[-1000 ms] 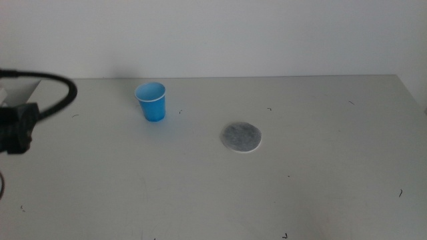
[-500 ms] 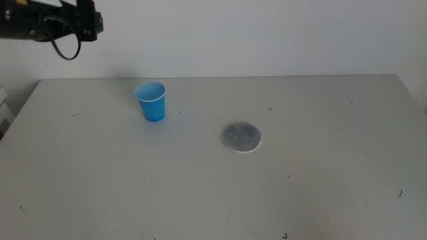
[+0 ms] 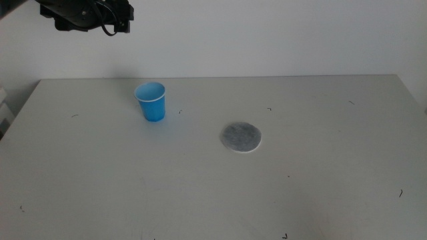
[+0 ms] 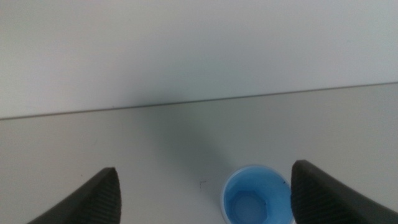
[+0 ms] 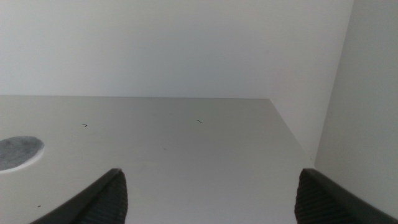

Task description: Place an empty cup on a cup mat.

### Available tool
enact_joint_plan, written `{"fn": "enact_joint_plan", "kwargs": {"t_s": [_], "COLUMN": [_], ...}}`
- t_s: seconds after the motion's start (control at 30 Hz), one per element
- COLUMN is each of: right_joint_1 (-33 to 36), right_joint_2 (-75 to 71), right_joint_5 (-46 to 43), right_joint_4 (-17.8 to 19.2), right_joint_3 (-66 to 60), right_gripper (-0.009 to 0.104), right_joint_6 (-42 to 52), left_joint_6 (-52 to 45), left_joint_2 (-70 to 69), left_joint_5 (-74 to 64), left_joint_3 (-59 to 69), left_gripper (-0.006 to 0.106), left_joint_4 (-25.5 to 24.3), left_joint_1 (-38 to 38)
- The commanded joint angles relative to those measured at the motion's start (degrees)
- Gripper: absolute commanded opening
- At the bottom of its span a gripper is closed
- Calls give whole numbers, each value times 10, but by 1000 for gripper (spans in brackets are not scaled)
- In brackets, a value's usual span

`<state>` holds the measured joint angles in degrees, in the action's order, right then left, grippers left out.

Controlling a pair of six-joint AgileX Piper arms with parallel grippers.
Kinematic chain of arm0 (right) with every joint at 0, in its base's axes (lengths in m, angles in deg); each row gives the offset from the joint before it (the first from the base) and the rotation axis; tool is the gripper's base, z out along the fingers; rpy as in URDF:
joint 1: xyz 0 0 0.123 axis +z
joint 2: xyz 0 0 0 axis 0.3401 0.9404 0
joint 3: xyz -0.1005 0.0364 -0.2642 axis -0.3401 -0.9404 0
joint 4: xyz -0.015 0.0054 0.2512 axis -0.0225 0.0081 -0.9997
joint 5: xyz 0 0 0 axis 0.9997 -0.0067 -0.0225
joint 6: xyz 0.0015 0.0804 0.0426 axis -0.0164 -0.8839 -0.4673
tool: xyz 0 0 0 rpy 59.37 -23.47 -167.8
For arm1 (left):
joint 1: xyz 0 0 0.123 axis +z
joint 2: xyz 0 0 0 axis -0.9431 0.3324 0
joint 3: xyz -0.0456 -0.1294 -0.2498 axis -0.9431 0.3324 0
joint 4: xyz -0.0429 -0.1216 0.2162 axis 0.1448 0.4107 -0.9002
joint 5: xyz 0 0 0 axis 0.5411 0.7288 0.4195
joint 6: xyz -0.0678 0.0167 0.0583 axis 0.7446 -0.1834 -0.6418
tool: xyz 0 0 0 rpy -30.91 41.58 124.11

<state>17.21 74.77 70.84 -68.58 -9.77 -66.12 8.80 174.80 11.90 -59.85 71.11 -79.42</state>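
The blue cup point(image 3: 151, 101) stands upright and empty on the table's far left part. The grey cup mat point(image 3: 241, 137) lies flat to its right, nearer the middle, apart from the cup. My left gripper point(image 3: 119, 16) hangs high above the table at the top left, up and left of the cup. In the left wrist view its jaws point(image 4: 204, 168) stand wide open and empty, with the cup point(image 4: 257, 201) below and between them. My right gripper point(image 5: 210, 171) is out of the middle view; it is open and empty, and its view shows the mat point(image 5: 18, 153) off to one side.
The grey table point(image 3: 213, 187) carries only small dark specks. A white wall rises behind its far edge point(image 3: 267, 75). The table's right corner point(image 5: 271, 99) shows in the right wrist view.
The left arm has moved level from the table's left edge, away from the camera and right, toward the space above the cup. Cup and mat have not moved.
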Motion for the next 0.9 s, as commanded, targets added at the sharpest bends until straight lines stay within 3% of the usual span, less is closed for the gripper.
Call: {"fn": "enact_joint_plan", "kwargs": {"t_s": [0.0,0.87], "right_joint_1": [1,1], "right_joint_2": [-11,-11], "right_joint_5": [-45,-45], "right_joint_4": [5,5], "right_joint_3": [7,7], "right_gripper": [94,94], "right_joint_6": [5,5], "left_joint_6": [7,8], "left_joint_2": [-8,65], "left_joint_5": [7,-2], "left_joint_3": [-33,-36], "left_gripper": [105,105], "left_joint_4": [3,21], "left_joint_1": [-5,-8]}}
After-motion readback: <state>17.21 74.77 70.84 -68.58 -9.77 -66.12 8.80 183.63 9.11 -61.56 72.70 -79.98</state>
